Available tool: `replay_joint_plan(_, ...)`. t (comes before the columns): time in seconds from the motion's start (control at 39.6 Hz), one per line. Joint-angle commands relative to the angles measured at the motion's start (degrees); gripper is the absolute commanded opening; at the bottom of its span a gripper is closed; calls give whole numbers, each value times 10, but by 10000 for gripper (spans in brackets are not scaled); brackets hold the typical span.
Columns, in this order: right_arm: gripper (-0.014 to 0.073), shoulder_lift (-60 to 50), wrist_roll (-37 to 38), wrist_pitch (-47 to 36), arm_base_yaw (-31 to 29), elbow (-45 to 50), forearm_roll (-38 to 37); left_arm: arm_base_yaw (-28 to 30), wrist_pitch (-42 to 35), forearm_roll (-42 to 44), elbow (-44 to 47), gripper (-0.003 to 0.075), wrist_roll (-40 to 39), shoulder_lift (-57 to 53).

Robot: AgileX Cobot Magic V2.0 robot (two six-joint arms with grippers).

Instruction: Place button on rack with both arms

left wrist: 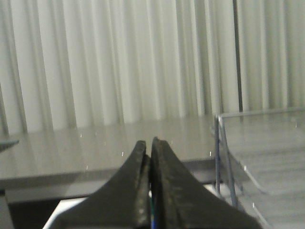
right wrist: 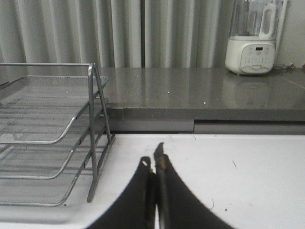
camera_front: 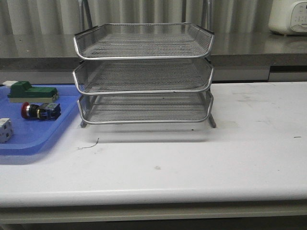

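Button [camera_front: 40, 110] lies on its side in blue tray [camera_front: 33, 139], left edge of front view, red head pointing left. Green block [camera_front: 31, 91] just behind it, white cube [camera_front: 4, 130] lower left. Rack [camera_front: 144, 76] stands center frame on white table [camera_front: 192, 158], all three tiers bare, just beside tray. Left end effector [left wrist: 150, 157] clenched, fingertips together, holding nothing. Right end effector [right wrist: 153, 164] likewise clenched over table, rack at its frame's left.
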Motion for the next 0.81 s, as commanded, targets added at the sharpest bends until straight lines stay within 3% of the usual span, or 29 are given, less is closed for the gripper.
replay_joint_plan(0.0, -61, 76, -4, 15, 0, -68, -5, 2, 57, 15, -64, -19, 0, 80)
replay_joint_plan(0.08, -61, 126, -4, 33, 0, -92, -5, 2, 89, 15, -87, -19, 0, 122)
replay_joint_plan(0.28, -53, 188, 0, 45, 0, -104, 3, 2, 87, 15, -92, -18, 0, 151)
replay_joint_plan(0.38, 37, 188, 0, 44, 0, -104, 5, 2, 87, 15, -92, 29, 0, 150)
replay_joint_plan(0.48, 234, 188, -4, 44, 0, -104, 5, 2, 87, 14, -92, 198, 0, 150)
replay_joint_plan(0.58, 456, 188, -4, 44, 0, -104, 5, 2, 87, 3, -92, 454, 0, 150)
replay_joint_plan(0.66, 587, 188, 0, 37, 0, -104, 6, 2, 87, -1, -92, 579, 0, 150)
replay_joint_plan(0.71, 630, 188, 0, 38, 0, -104, 7, 2, 87, -1, -92, 621, 0, 150)
replay_joint_plan(0.78, 629, 199, 0, 40, 0, -105, 23, 2, 87, -1, -92, 617, 0, 150)
